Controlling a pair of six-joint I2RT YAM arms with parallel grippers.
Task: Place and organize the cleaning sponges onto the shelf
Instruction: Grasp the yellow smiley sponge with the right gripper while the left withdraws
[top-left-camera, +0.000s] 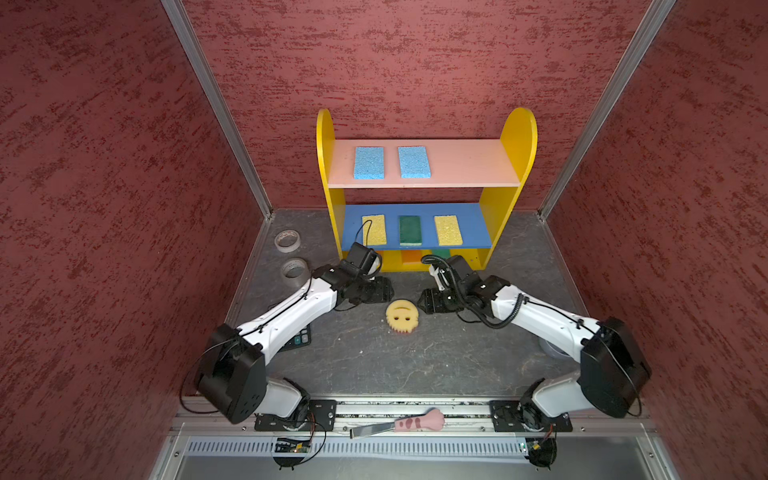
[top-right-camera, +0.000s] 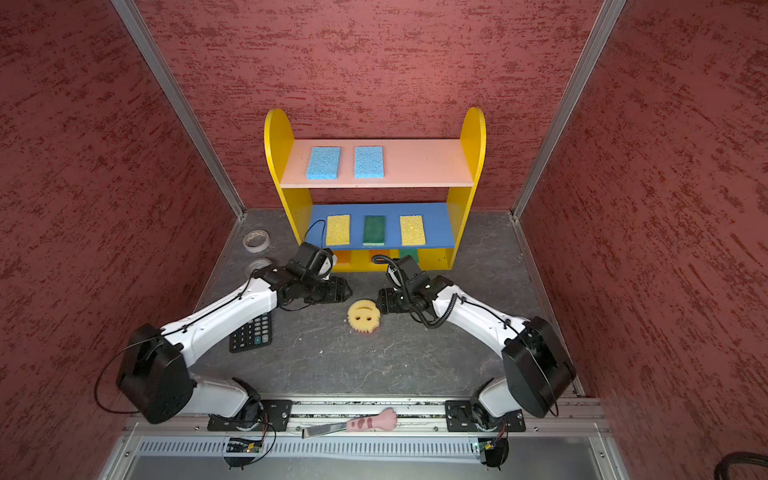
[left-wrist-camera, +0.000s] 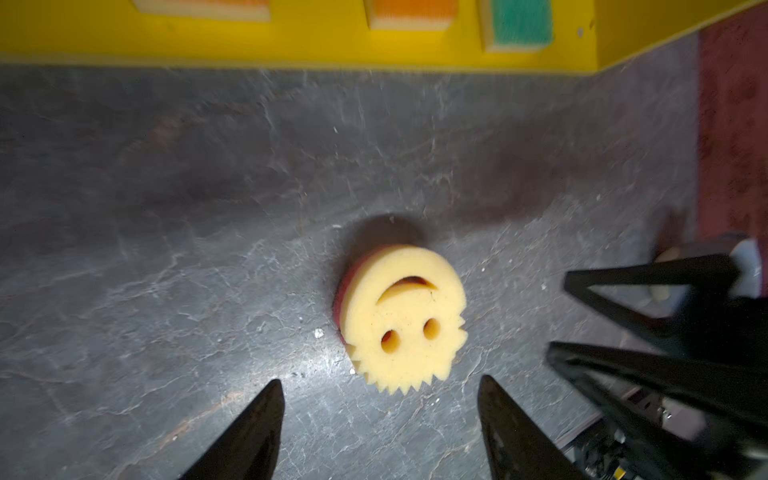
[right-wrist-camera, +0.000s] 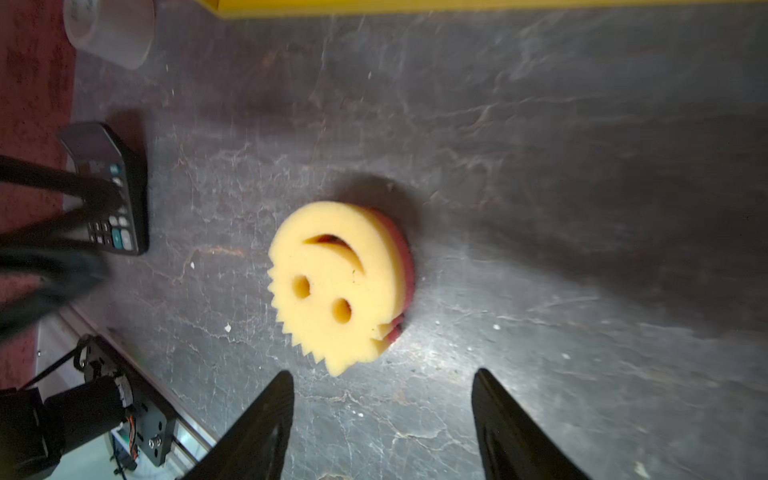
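Robot lab test booth, red textured walls (top-left-camera: 104, 166), aluminium corner posts (top-left-camera: 216, 108), arms (top-left-camera: 291, 307) bolted to a base rail (top-left-camera: 374, 409)

No word, brand or number can be read. Key marks on the calculator (top-right-camera: 251, 333) are too small to be made out. A smiley face is seen cut into the round yellow sponge (top-left-camera: 402, 316), near the tips of the left gripper (top-left-camera: 390, 291) and the right gripper (top-left-camera: 420, 302).

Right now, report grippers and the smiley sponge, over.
Left gripper open, empty. Right gripper open, empty. Smiley sponge flat on table between them, off the shelf. Nothing in the way.
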